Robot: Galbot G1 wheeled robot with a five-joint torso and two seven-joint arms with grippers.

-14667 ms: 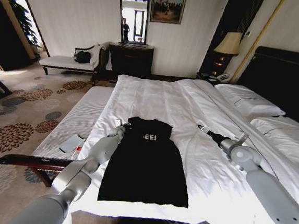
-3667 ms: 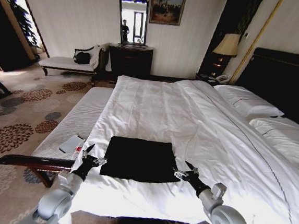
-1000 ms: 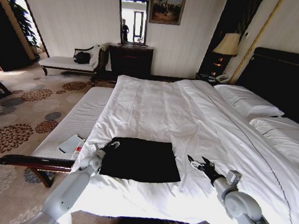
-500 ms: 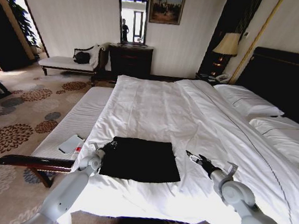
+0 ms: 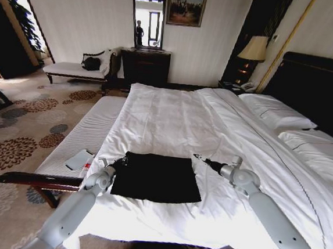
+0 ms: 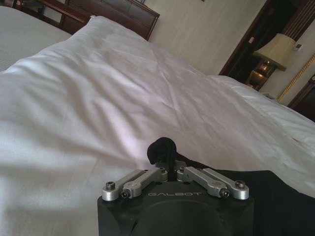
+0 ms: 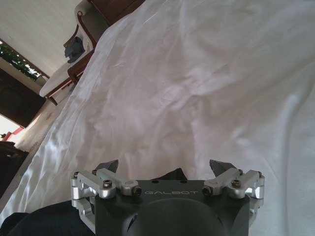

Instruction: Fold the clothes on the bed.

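Observation:
The clothes, a black T-shirt [image 5: 156,177], lie folded into a flat rectangle on the white bed [image 5: 173,113] near its foot. My left gripper [image 5: 119,160] sits at the shirt's far left corner. In the left wrist view this gripper [image 6: 167,164] is shut on a small bunch of the black fabric [image 6: 162,149], with more of the shirt [image 6: 275,201] beside it. My right gripper [image 5: 201,159] hovers just past the shirt's far right corner. In the right wrist view it [image 7: 165,168] is open over the white sheet, with black cloth [image 7: 29,221] off to one side.
A long white-cushioned bench [image 5: 84,132] runs along the bed's left side, with a grey slab [image 5: 80,159] on it. Pillows [image 5: 275,113] and a dark headboard [image 5: 316,79] are at the right. A dresser [image 5: 145,64] and a lamp [image 5: 255,49] stand by the far wall.
My right gripper has swung from the sheet at the right in towards the shirt's far right corner. The left gripper has stayed at the far left corner.

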